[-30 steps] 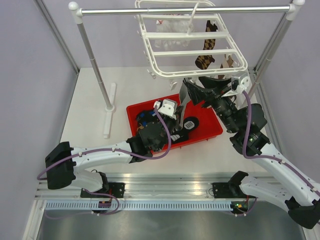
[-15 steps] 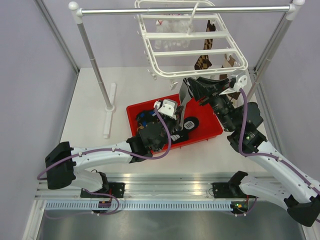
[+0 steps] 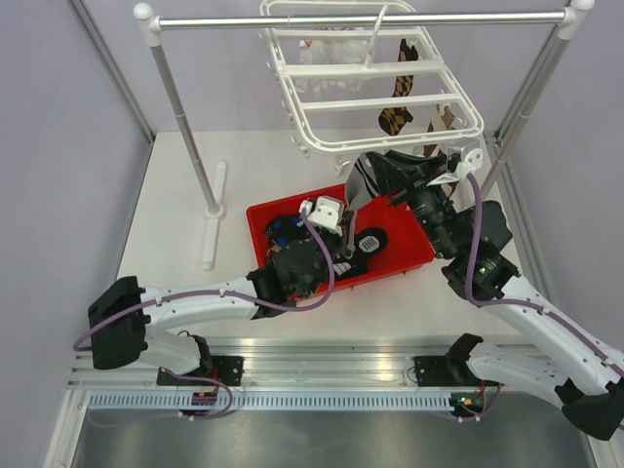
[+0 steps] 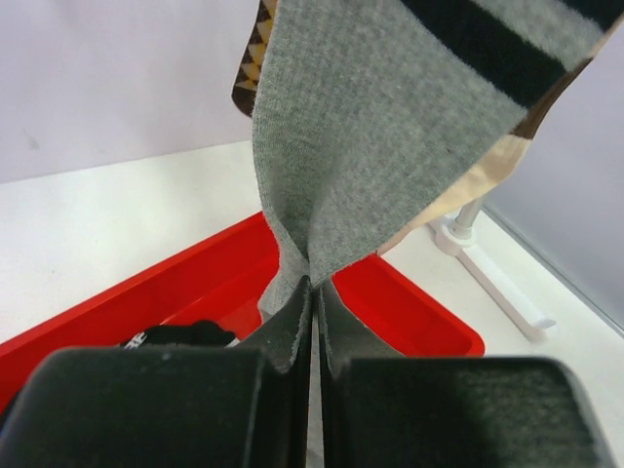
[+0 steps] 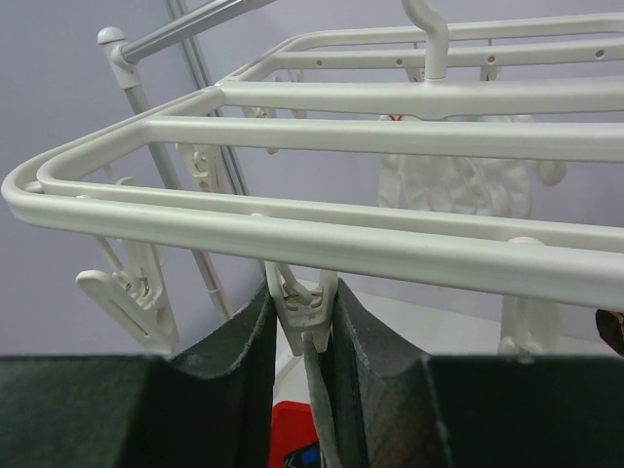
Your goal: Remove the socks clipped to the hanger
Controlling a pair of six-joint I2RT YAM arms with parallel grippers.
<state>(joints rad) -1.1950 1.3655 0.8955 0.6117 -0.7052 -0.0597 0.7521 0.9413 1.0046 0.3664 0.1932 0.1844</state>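
Two grippers. The left gripper pinches one grey sock over one red tray. The right gripper squeezes one clip on the hanger. Farther back, two brown socks hang half hidden behind its bars.

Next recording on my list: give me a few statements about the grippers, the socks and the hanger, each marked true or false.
1. The left gripper has its jaws closed on the grey sock. True.
2. The right gripper has its jaws wide open, away from the hanger. False: the jaws press on a clip under the hanger's near bar.
3. The red tray holds nothing. False: a black sock lies in it.
4. A white glove-like cloth hangs from the hanger. True.
5. The hanger lies flat on the table. False: it hangs from the silver rail.
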